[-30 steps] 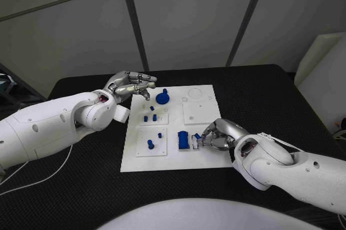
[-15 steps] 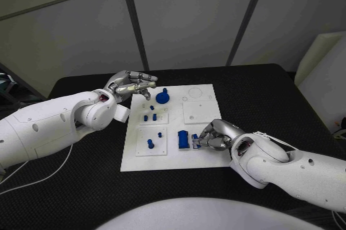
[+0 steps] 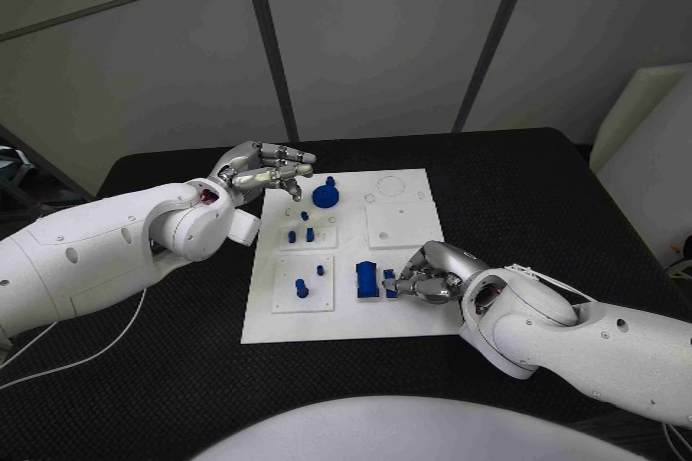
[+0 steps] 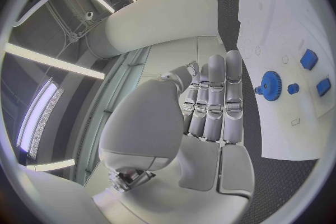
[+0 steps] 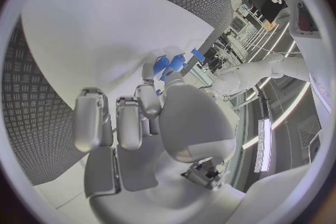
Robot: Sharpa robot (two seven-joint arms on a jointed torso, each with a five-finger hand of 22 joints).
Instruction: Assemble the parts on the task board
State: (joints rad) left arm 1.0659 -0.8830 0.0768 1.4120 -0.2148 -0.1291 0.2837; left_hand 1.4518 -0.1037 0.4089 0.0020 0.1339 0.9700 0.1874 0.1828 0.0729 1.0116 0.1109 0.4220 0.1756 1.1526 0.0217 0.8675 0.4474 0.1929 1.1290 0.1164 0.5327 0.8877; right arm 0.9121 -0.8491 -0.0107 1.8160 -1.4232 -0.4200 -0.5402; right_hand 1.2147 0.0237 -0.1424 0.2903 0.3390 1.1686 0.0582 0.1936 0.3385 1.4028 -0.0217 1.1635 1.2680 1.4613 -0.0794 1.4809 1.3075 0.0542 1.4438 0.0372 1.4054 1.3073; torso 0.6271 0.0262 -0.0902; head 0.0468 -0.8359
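The white task board point(image 3: 407, 316) lies in the middle of the black table. My right hand point(image 3: 430, 272) is at its near right part and pinches a small blue part point(image 3: 391, 281) right beside a taller blue block point(image 3: 368, 280). The right wrist view has that part point(image 5: 165, 63) at the fingertips point(image 5: 148, 73). My left hand point(image 3: 267, 170) hovers over the board's far left corner, fingers curled in on nothing. A blue gear point(image 3: 326, 194) stands just right of it, and the left wrist view shows the gear point(image 4: 271, 85) beyond the curled fingers point(image 4: 217, 102).
Small blue pegs point(image 3: 300, 237) stand in a raised white tile on the board's left, and two more blue pieces point(image 3: 302, 287) in the tile nearer me. A bare white tile point(image 3: 400, 224) sits at the right. Black table point(image 3: 548, 201) surrounds the board.
My right hand has shifted slightly left and toward me with the small blue part, closer to the blue block. The left hand has stayed put.
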